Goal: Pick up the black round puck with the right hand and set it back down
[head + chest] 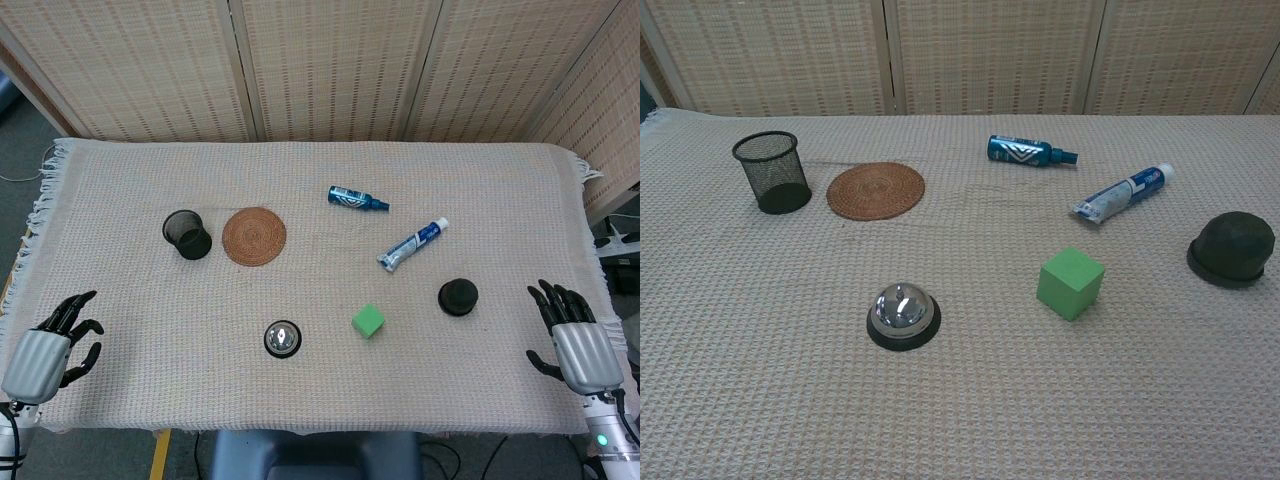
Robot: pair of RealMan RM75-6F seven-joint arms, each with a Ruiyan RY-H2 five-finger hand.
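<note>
The black round puck (458,296) lies flat on the cloth at the right side of the table, and it shows at the right edge of the chest view as a dome with a rim. My right hand (573,338) hovers at the table's front right corner, right of the puck and apart from it, fingers spread and empty. My left hand (48,346) is at the front left corner, fingers loosely apart, holding nothing. Neither hand shows in the chest view.
A green cube (368,321) and a toothpaste tube (412,244) lie left of the puck. Further left are a call bell (283,339), a woven coaster (254,236), a black mesh cup (187,235) and a blue spray bottle (356,198). The cloth's fringed edge (44,200) hangs left.
</note>
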